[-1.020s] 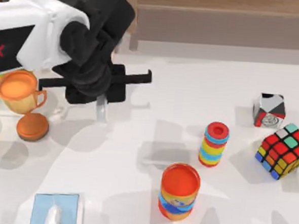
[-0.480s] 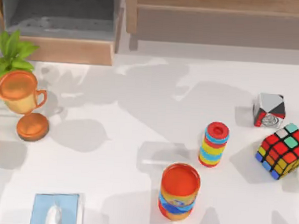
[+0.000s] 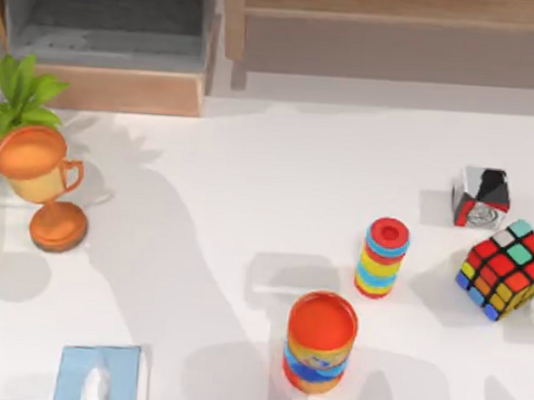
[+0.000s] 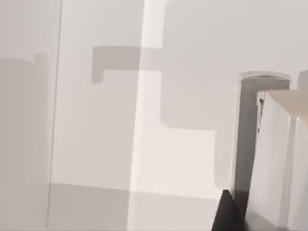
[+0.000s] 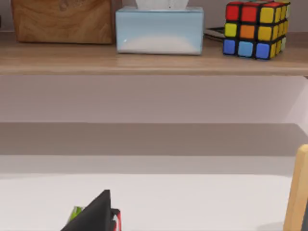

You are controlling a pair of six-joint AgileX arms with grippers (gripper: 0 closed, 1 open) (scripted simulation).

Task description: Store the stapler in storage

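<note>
Where the stapler lies, and which way its long axis points, cannot be told. A grey-lined wooden storage compartment is seen open from above at the table's far left, and no detail can be made out on its grey floor. The orange can, the light blue tissue box and the colour cube are spread well apart on the table, and whether either AgileX claw is apart or together cannot be told.
</note>
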